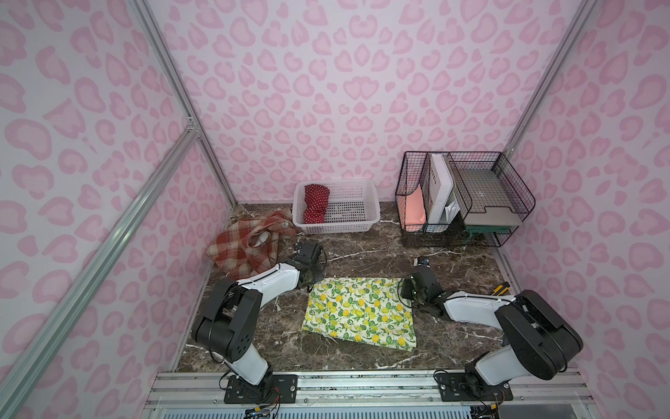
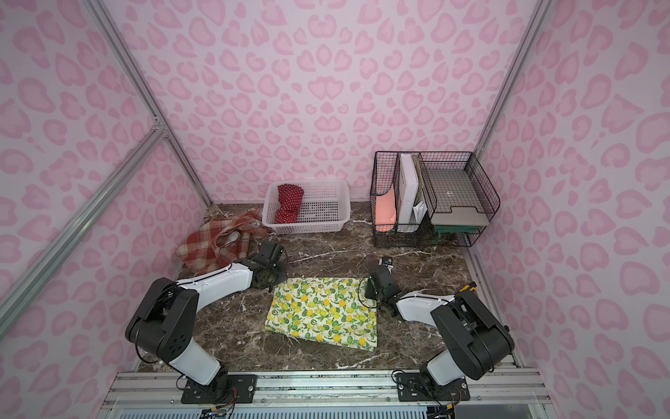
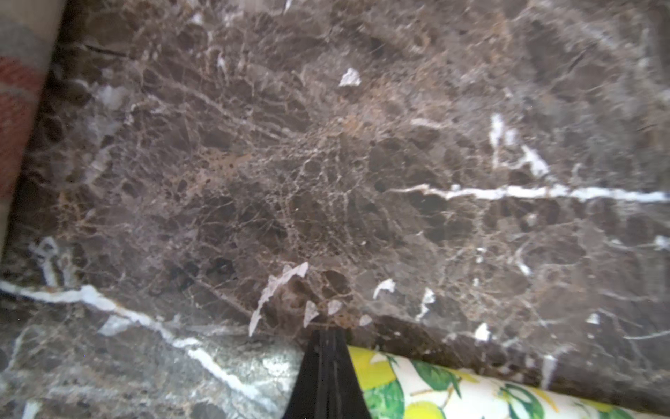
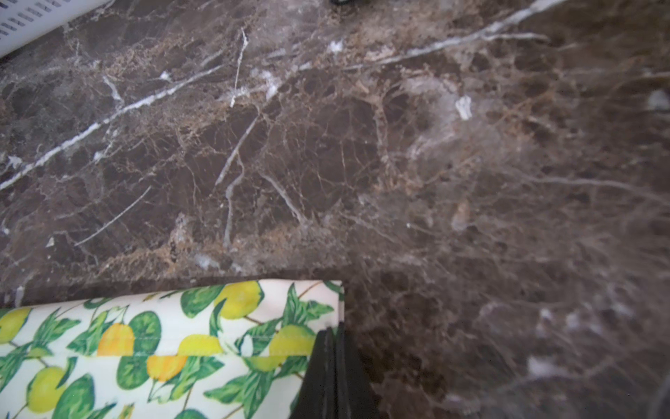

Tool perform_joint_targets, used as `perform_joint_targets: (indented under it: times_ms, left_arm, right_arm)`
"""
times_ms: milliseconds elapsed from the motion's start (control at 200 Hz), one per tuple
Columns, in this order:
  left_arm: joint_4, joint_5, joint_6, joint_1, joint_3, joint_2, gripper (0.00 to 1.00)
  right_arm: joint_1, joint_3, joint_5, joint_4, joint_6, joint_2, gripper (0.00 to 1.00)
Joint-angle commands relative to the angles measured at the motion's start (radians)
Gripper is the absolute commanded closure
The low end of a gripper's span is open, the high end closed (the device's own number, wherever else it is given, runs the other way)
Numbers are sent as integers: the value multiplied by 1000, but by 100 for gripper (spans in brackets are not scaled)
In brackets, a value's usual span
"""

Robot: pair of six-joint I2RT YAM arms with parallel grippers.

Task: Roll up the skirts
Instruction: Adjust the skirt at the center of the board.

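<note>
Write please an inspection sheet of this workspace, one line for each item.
surface: brown marble table, no spill seen.
job's things: lemon skirt flat in the middle, far edge folded over; plaid skirt crumpled at far left; polka-dot skirt in the white basket.
clutter: black wire organizer with papers, far right.
tools: left tool and right tool shut at the lemon skirt's far corners; grip itself unclear.
cables: black cables at both arm bases.
surroundings: pink spotted walls, aluminium frame.
</note>
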Motion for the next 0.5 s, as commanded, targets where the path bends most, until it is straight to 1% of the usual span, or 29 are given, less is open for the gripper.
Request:
perform_joint_targets:
  times_ms: [0,90,160,285,335,390,495]
  left_arm:
    - [1,-56,19,21,1,18,100]
    - [-3,-80,16,31,8,23,99]
    - [-4,-69,2,39,20,36,99]
    - [-13,-58,-37,41,19,55,99]
    - [-18,-68,-75,41,-2,47,99]
    - [6,-47,-110,41,-43,27,99]
    - [-5,-31,-151,38,-97,-16,99]
  right_arm:
    - [-12,28,21,-33,-13,40,100]
    - [-23,53,16,-38,-16,70,100]
    - [-29,79,15,-42,-24,95,100]
    - [-37,188,6,-96,-51,166,100]
    - [-37,222,4,-99,-57,192,100]
    - [-32,264,14,-112,-66,222,100]
    - [-16,352,29,-134,-90,279,100]
